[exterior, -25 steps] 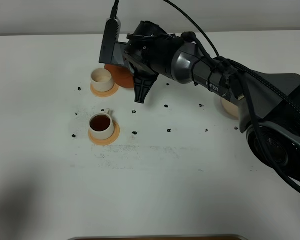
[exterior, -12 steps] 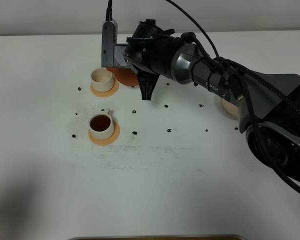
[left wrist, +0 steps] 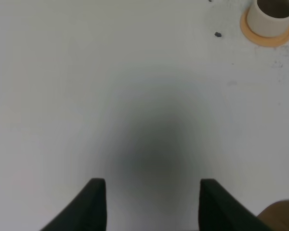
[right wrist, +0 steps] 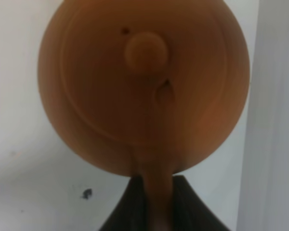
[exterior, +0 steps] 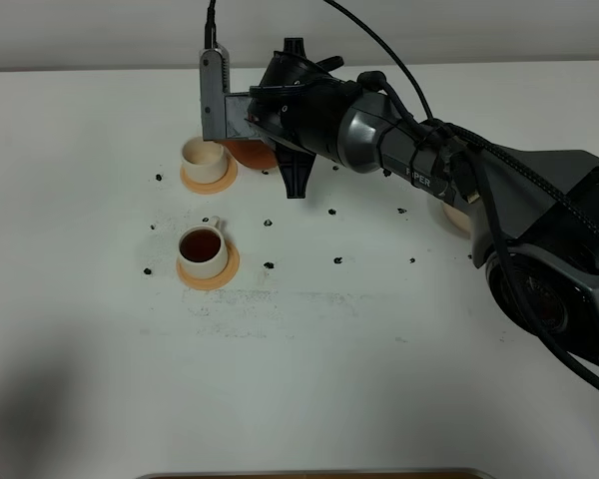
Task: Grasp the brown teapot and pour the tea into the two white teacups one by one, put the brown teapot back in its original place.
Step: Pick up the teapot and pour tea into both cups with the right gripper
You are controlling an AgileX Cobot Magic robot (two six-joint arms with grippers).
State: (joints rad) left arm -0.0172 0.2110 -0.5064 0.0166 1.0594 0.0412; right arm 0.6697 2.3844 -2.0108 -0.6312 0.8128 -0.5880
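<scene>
Table (exterior: 359,379): white, flat top, filling the exterior high view; a dark shadow lies on its 7 o'clock corner.
Far coaster (exterior: 208,188): orange, round, at 10 o'clock.
Near coaster (exterior: 208,282): orange, round, at 9 o'clock, well apart from the far one.
Cream saucer (exterior: 457,215): at 3 o'clock, mostly hidden.
Black specks (exterior: 269,265): scattered around both coasters and across the middle towards the saucer.
Grey scuffs (exterior: 270,304): faint, just towards 6 o'clock of the near coaster.
</scene>
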